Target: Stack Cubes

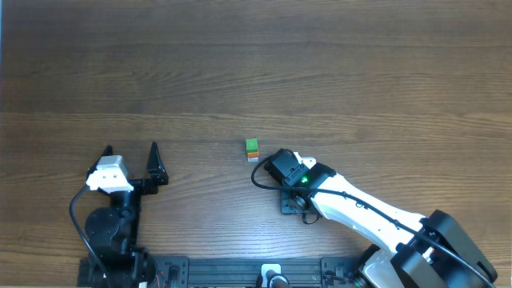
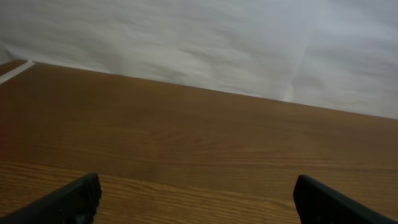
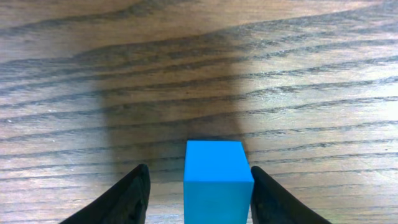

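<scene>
When clenching released right claw (image 3: 199, 169) around cube (image 3: 217, 186), beware off-centre contact: could twist cube, spoiling placement on stack (image 1: 253, 149).

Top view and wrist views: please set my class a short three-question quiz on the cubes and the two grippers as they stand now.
1. True or false: the blue cube sits between the fingers of the right gripper.
2. Which colour is on top of the small stack on the table? A) green B) blue C) yellow
3. Fill in the gap: the left gripper holds nothing and its fingers are ____.

Key: 1 true; 2 A; 3 open.
</scene>
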Robot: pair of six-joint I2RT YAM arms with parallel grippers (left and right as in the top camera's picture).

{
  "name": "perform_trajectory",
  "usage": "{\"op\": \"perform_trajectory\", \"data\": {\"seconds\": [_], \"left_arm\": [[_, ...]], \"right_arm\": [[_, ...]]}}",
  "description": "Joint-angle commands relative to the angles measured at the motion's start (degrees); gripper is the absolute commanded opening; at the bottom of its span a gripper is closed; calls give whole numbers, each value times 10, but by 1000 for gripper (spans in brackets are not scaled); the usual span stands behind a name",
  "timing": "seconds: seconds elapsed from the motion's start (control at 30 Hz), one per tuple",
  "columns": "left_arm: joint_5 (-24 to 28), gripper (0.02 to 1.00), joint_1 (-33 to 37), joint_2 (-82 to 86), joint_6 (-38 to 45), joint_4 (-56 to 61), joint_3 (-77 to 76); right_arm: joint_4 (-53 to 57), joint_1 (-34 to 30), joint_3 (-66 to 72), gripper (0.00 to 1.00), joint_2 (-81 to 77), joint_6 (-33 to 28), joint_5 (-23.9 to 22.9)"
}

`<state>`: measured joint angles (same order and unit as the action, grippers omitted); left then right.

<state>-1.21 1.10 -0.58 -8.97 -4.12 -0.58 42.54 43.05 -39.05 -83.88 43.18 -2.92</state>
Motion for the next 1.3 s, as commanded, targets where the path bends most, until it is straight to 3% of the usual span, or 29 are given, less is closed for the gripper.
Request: {"op": "perform_trajectory", "data": {"seconds": [0.03,0.97,1.3], "left_arm": [[6,1000,3,4,9,0,2],[6,998,3,4,9,0,2],[6,1000,3,4,9,0,2]], "right_arm": [[-6,-2,6,478,-5,3,3],[-10,-2,10,218,-5,5,2],[48,-3,-54,25,-5,1,-2]]}}
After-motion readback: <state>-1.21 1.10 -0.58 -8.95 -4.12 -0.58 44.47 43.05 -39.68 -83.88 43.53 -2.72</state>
